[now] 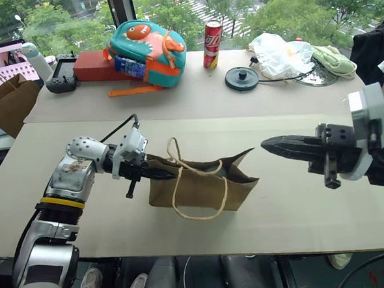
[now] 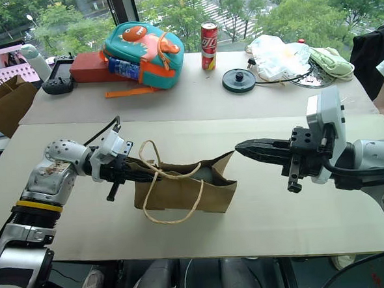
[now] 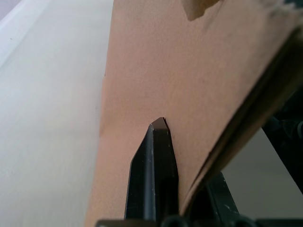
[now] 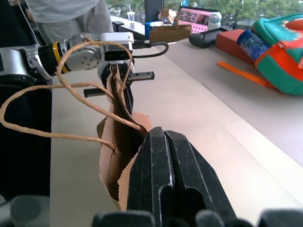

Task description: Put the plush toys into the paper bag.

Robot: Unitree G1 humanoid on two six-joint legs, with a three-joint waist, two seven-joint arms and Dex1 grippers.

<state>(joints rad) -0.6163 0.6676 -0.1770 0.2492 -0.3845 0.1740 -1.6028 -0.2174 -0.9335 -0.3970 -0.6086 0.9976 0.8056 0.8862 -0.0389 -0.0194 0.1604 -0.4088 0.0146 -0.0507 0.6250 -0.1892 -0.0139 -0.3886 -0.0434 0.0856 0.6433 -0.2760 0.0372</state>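
Note:
The paper bag point(image 1: 201, 190) stands upright in the middle of the near table, with its open mouth facing up and its two beige cord handles point(image 1: 174, 155) looping loose. My left gripper point(image 1: 162, 174) is shut on the bag's left end, with the brown paper wall point(image 3: 156, 71) clamped between its fingers. My right gripper point(image 1: 270, 144) hangs shut and empty above the table, just right of the bag's mouth and pointing at it. In the right wrist view the bag point(image 4: 120, 142) stands in front of the fingers. A grey plush toy shows partly inside the bag's mouth.
On the far table stand a teal and orange backpack point(image 1: 148, 52), a red can point(image 1: 212, 43), a red box point(image 1: 92, 65), a black controller point(image 1: 62, 80), a black disc point(image 1: 241, 78) and a white plastic bag point(image 1: 281, 53). A darker brown bag point(image 1: 7, 103) sits far left. A person's sleeve point(image 1: 378, 41) shows at the right.

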